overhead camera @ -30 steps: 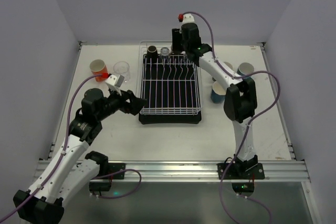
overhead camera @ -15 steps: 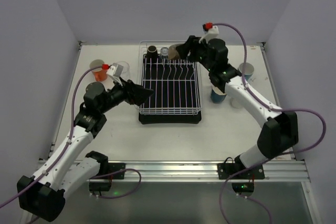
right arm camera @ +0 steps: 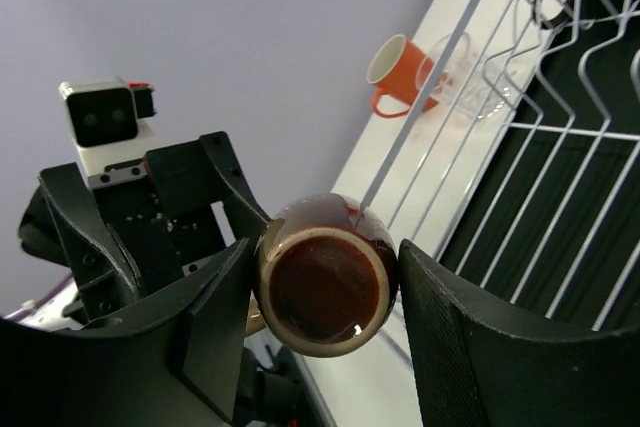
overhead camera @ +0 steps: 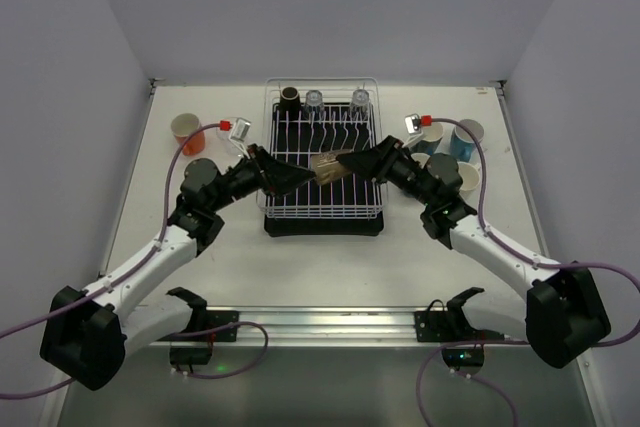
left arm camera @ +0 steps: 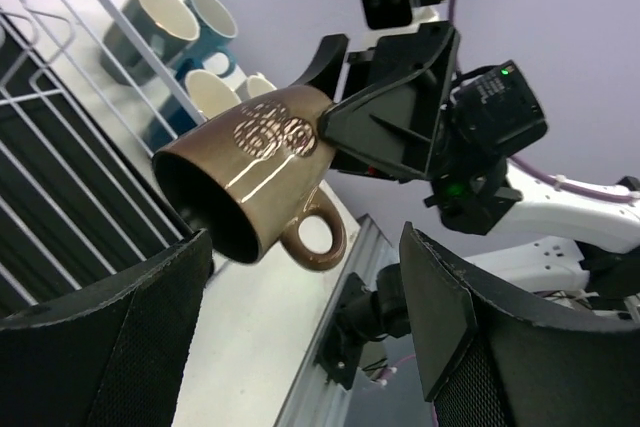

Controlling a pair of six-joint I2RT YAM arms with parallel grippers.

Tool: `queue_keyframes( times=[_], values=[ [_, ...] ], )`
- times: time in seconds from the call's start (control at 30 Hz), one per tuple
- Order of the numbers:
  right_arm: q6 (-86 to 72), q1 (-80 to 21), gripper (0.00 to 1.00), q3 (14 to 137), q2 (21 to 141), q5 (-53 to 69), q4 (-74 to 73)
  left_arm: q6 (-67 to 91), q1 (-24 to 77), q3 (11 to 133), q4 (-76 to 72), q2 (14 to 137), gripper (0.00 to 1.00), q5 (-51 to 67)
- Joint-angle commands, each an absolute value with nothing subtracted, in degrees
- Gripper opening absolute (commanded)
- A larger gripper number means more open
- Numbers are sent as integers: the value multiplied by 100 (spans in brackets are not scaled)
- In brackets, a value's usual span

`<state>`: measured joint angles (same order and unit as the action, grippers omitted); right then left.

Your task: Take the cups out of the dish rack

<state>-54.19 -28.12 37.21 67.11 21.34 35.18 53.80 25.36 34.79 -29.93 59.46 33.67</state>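
Observation:
My right gripper [overhead camera: 358, 162] is shut on a brown mug [overhead camera: 330, 167] and holds it on its side above the white wire dish rack [overhead camera: 322, 209]. In the right wrist view the mug's base [right arm camera: 325, 277] sits between the gripper's [right arm camera: 322, 292] pads. My left gripper [overhead camera: 290, 179] is open and faces the mug's mouth [left arm camera: 250, 187] from close by, without touching it; in its wrist view the left gripper [left arm camera: 310, 317] stays below the mug. A dark cup [overhead camera: 290, 97] and two clear glasses [overhead camera: 314, 100] stand at the rack's back.
An orange mug [overhead camera: 186, 132] stands on the table left of the rack, also in the right wrist view [right arm camera: 400, 72]. Several blue, teal and cream cups [overhead camera: 450, 142] stand right of the rack, also in the left wrist view [left arm camera: 170, 37].
My right arm has carried the brown mug from the rack's back edge forward to above its middle. My left arm has swung right, so its open gripper now meets the mug.

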Motion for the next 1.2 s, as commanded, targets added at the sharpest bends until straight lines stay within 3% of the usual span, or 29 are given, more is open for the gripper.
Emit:
queue_keyframes(
  times=[0.0, 0.23, 0.33, 0.47, 0.67, 0.77, 0.8, 0.83, 0.9, 0.93, 0.97, 1.07, 1.17],
  values=[
    [-6108, -2909, 31, 3656, 6601, 2505, 4860, 5730, 2742, 3533, -3735, 6003, 78, 3349],
    [-6258, -3006, 32, 3612, 6609, 2540, 5106, 5730, 2892, 3621, -3700, 6135, 76, 3243],
    [-6302, -3058, 32, 3665, 6714, 2575, 5115, 5774, 2944, 3604, -3892, 6222, 70, 3234],
    [-6660, -3129, 32, 3595, 7031, 2689, 5580, 5836, 3041, 3577, -4174, 6240, 47, 3060],
    [-6952, -3190, 33, 3516, 7418, 2742, 5985, 5713, 3199, 3533, -4438, 6249, 37, 2848],
    [-6996, -3226, 35, 3498, 7515, 2751, 6029, 5687, 3217, 3533, -4491, 6275, 16, 2778],
    [-7005, -3234, 38, 3489, 7523, 2768, 6029, 5652, 3217, 3533, -4352, 6258, 11, 2725],
    [-7005, -3226, 48, 3463, 7515, 2760, 6029, 5521, 3217, 3559, -4194, 6232, 3, 2542],
    [-6987, -3226, 67, 3437, 7471, 2751, 5916, 5240, 3217, 3682, -3555, 6048, 0, 2199],
    [-6935, -3234, 83, 3419, 7410, 2742, 5854, 4942, 3217, 3744, -3298, 5977, 0, 1823],
    [-6926, -3226, 89, 3402, 7374, 2725, 5810, 4792, 3217, 3936, -3026, 5890, 0, 1645],
    [-6812, -3226, 99, 3305, 7199, 2663, 5652, 4167, 3208, 4471, -1857, 5862, 0, 960],
    [-6627, -3226, 99, 3243, 6962, 2619, 5336, 3605, 3199, 5033, -908, 5906, 0, 292]
  ],
)
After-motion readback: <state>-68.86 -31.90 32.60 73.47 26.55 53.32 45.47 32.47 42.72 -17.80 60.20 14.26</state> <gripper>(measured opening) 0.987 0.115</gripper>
